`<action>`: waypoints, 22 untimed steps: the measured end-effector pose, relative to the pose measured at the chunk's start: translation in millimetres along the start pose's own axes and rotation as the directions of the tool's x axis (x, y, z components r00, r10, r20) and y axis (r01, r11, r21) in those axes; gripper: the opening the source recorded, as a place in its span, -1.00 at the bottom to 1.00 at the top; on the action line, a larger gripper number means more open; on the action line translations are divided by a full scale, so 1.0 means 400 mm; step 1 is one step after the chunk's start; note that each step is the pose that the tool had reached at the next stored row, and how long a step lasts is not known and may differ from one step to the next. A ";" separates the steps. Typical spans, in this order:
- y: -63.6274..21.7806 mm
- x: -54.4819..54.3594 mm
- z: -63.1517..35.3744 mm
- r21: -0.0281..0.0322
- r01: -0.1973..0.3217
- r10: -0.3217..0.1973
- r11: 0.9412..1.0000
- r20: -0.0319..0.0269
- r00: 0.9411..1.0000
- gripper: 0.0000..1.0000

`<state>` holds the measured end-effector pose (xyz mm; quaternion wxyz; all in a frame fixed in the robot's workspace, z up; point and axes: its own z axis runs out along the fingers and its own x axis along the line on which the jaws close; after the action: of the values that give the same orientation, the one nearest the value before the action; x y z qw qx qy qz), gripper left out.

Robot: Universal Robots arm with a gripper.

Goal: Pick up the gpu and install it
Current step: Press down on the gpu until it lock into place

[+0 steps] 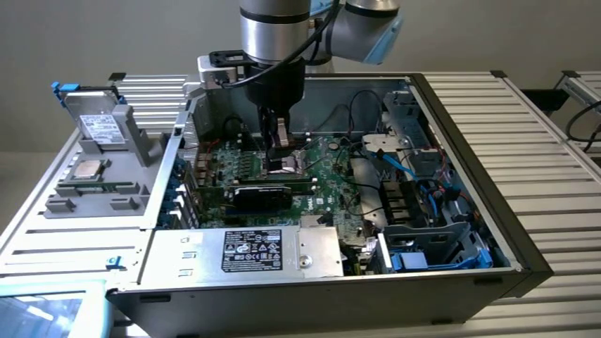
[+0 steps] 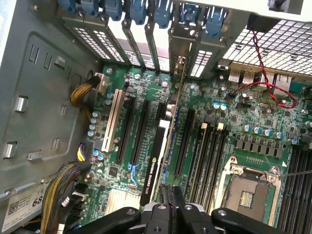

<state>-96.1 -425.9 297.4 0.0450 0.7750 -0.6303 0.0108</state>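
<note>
While the gpu [image 2: 157, 163] stands edge-up in its slot | tool [image 2: 170, 207] clamped shut on nothing | risk: misalignment jams connector against motherboard [image 2: 229, 126].

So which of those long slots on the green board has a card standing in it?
The slot right in front of the gripper: the gpu, with its glossy black shroud, stands on edge there. The black slots beside it and the white slot are bare.
</note>
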 end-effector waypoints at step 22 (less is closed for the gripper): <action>0.140 0.021 0.044 0.014 0.002 -0.003 1.000 0.068 0.998 -0.76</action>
<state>-150.0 -446.8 283.6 0.0181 0.7760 -0.6303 -0.0110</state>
